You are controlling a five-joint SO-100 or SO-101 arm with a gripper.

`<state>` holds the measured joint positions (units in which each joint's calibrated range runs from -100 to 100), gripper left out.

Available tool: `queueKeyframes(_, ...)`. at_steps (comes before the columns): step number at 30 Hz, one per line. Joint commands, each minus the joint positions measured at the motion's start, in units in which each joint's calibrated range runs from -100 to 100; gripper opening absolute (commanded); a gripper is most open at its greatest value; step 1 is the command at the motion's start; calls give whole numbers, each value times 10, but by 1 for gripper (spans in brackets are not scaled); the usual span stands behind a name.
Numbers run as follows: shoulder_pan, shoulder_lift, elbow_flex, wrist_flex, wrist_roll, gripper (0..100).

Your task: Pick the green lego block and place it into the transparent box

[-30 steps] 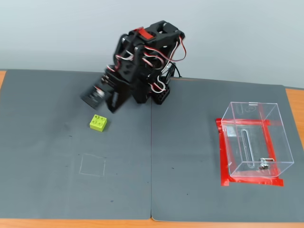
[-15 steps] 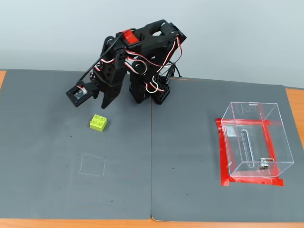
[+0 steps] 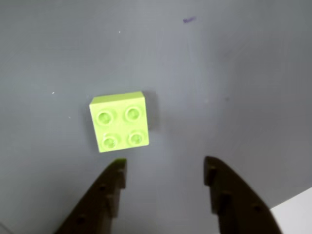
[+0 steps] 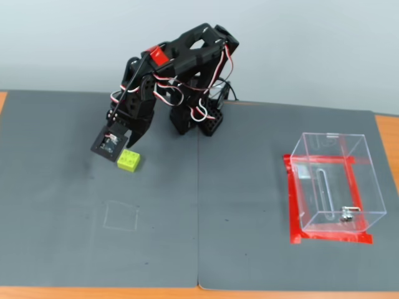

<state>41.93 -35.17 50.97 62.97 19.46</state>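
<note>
The green lego block (image 3: 119, 122) lies studs-up on the grey mat, just ahead of my fingertips and left of the gap between them in the wrist view. In the fixed view the green lego block (image 4: 129, 161) sits left of centre on the mat. My gripper (image 3: 165, 168) is open, with nothing between its two dark fingers. Seen from the fixed view, the gripper (image 4: 128, 146) hangs low, directly behind and slightly above the block. The transparent box (image 4: 333, 184) stands far to the right on a red tape frame, with nothing visible inside it.
The arm's base (image 4: 196, 121) stands at the back middle. Two grey mats (image 4: 249, 249) meet at a seam near the centre. A faint square outline (image 4: 121, 216) is drawn in front of the block. Orange table edges (image 4: 386, 134) show at the sides.
The arm has unfolded and swung forward and down to the left. The gripper has dropped from well above the mat to just behind the green block. Block and box have not moved.
</note>
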Motion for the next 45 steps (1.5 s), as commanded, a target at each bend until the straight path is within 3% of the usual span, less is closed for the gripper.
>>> queueKeyframes(1, -12, 5, -26, -31, 20, 19)
queueKeyframes(6, -31, 30, -21, -74, 33, 22)
queueKeyframes(12, -53, 59, -18, -73, 59, 43)
queueKeyframes(39, -82, 61, 67, -54, 55, 43)
queueKeyframes(45, -82, 61, 116, -118, 55, 43)
